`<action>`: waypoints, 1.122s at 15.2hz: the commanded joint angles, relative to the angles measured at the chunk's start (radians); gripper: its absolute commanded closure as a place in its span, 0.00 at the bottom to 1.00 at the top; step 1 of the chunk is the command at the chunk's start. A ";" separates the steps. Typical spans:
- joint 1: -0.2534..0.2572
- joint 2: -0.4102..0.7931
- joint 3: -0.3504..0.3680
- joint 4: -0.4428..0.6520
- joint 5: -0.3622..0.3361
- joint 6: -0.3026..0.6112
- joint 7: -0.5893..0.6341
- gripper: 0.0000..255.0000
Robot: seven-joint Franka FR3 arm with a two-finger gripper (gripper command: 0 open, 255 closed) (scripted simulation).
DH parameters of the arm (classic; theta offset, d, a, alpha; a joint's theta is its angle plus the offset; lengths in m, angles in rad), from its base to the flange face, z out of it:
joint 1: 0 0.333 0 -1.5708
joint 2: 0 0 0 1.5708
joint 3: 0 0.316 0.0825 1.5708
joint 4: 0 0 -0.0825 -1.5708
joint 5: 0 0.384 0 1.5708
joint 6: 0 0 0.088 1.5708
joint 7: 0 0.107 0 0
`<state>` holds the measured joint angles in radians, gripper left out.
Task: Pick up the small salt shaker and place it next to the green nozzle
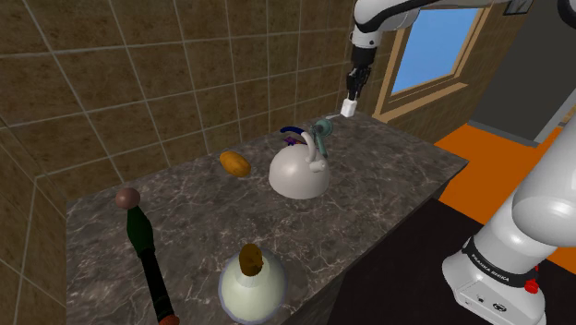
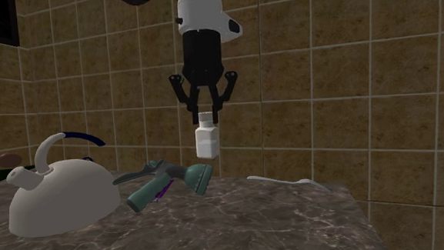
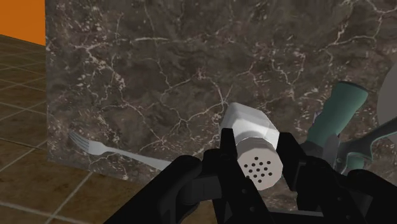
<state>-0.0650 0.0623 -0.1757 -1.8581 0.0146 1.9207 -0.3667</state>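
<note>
Open dark counter (image 2: 279, 226) beside green nozzle (image 2: 173, 180), white kettle (image 2: 62, 198) just beside it, fork (image 3: 105, 150) near counter edge

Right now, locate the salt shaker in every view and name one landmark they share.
Shoulder view: salt shaker in the gripper, above the counter's far end.
Second exterior view: salt shaker near centre, hanging above the counter.
Wrist view: salt shaker clasped in the gripper, holed cap toward the camera.
Shared landmark: the green nozzle, lying near it.
</note>
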 commanded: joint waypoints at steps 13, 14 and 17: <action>0.049 -0.026 0.044 0.094 -0.007 -0.120 0.096 1.00; 0.061 -0.027 0.055 0.093 -0.007 -0.120 0.120 1.00; 0.097 -0.024 0.089 0.097 -0.008 -0.121 0.189 1.00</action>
<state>0.0189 0.0370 -0.0995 -1.7603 0.0063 1.7982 -0.2053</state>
